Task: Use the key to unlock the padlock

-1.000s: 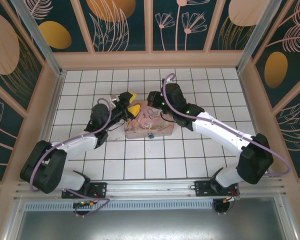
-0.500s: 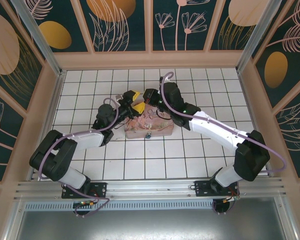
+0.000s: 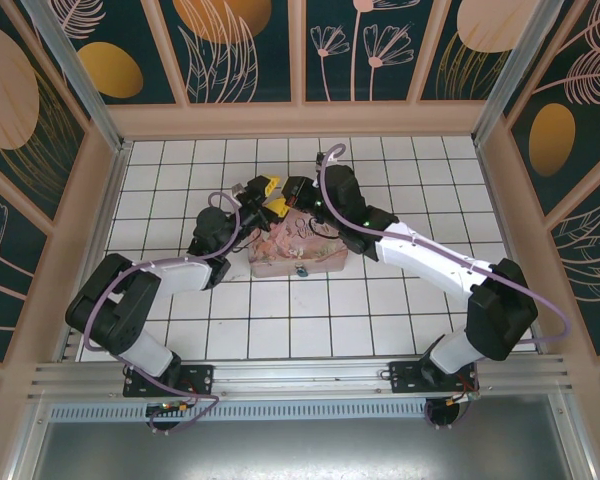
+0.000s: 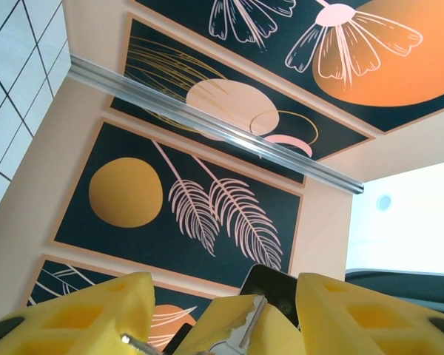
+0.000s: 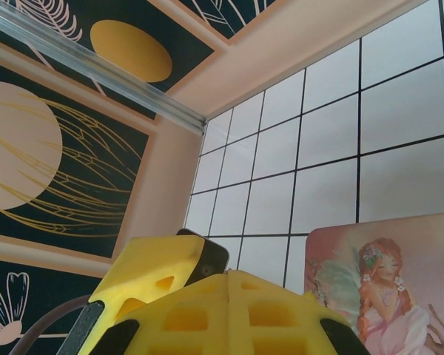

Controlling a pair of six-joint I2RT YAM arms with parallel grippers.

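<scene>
Above the far left corner of the pink tin box (image 3: pixel 315 250), we see the 2 grippers tip to tip over the white tiled floor (image 3: pixel 380 320). The left gripper (image 3: pixel 273 197) stands partly open, its 2 yellow fingers (image 4: pixel 81 318) spread to either side of the right gripper (image 3: pixel 289 191). The right gripper's own fingers (image 5: pixel 207 310) are pressed flat together. In the left wrist view the key (image 4: pixel 246 325), thin and metallic, lies along their seam with its end pointing up between the left fingers. It looks pinched there, though we cannot see the contact itself, and we cannot tell whether the left fingers touch it. The padlock (image 3: pixel 301 270), small and bluish, sits against the near side of the tin box, apart from both grippers.
</scene>
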